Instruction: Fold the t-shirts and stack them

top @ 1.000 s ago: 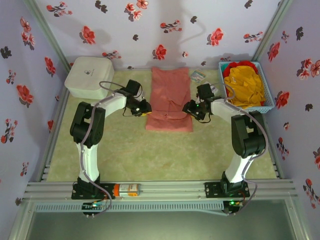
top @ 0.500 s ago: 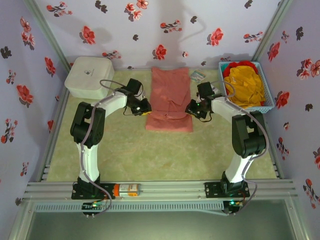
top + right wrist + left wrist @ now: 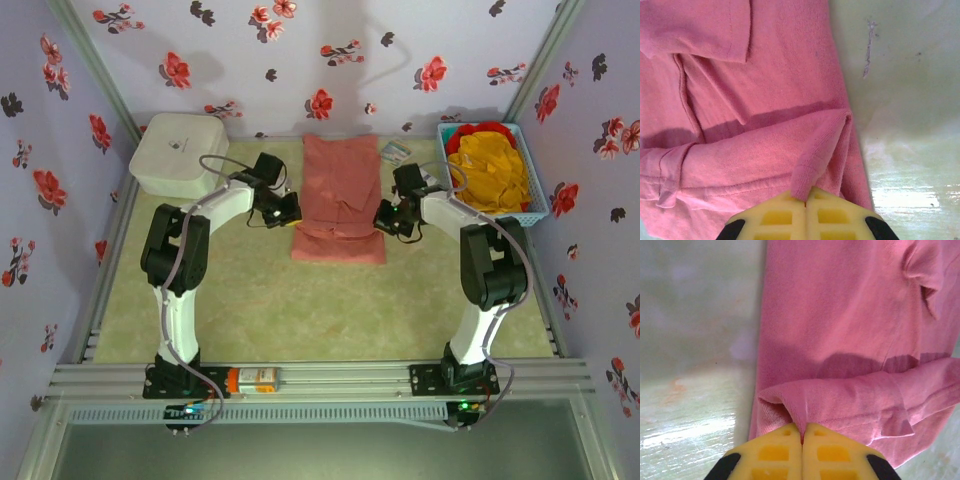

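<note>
Folds of the salmon-pink t-shirt (image 3: 340, 190) rise off the desk (image 3: 300, 310): left claw (image 3: 801, 429) clenched on its left edge, right claw (image 3: 806, 194) clenched on its right edge.

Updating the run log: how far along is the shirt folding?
Done: the pink t-shirt lies flat as a narrow strip, sleeves tucked inward. In hand: the left tool and right tool are each shut on a pinch of cloth at its side edges. Left: the crosswise fold, then the yellow t-shirts and red t-shirt heaped in the blue basket; no stack exists yet.
</note>
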